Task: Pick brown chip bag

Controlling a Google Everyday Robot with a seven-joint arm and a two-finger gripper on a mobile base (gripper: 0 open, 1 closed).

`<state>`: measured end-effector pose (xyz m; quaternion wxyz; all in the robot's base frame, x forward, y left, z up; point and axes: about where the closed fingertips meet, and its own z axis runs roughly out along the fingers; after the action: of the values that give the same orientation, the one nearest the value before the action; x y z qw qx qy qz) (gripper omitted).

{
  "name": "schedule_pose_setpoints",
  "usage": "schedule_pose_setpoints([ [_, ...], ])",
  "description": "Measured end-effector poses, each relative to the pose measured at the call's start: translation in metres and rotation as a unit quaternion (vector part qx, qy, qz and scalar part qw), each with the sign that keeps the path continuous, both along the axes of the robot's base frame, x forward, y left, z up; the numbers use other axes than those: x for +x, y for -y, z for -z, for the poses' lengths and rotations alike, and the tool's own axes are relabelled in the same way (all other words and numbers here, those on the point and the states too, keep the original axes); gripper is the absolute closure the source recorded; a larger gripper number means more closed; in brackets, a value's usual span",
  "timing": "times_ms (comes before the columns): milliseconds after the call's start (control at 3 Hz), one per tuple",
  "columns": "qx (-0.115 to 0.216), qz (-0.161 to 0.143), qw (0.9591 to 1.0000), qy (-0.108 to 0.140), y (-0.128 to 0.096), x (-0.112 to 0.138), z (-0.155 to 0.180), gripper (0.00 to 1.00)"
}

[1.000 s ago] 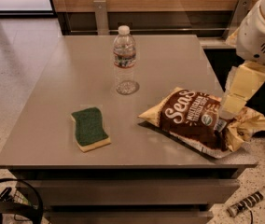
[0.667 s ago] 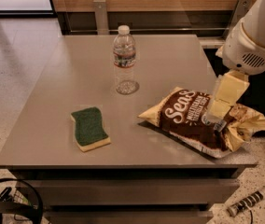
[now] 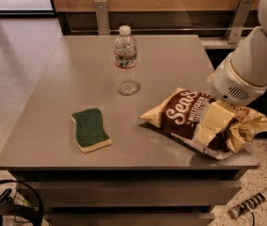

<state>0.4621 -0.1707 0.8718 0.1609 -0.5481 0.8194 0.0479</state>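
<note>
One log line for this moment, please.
gripper: low over brown chip bag, end away from sponge | bag: flat on table, not lifted | also: water bottle upright

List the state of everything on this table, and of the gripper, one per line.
brown chip bag: lying flat near the right front corner of the table, its right end past the edge.
water bottle: upright, white cap on.
sponge: lying flat, green side up, apart from the rest.
gripper: low over the bag's middle, at or near contact.
</note>
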Motion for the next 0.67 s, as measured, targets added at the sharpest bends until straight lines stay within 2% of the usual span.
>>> schedule_pose_setpoints([
  [333, 0.002, -0.008, 0.9993, -0.036, -0.0153, -0.0214, 0.0249, 0.00],
  [667, 0.001, -0.010, 0.9991, -0.042, -0.0176, -0.0246, 0.0294, 0.20],
])
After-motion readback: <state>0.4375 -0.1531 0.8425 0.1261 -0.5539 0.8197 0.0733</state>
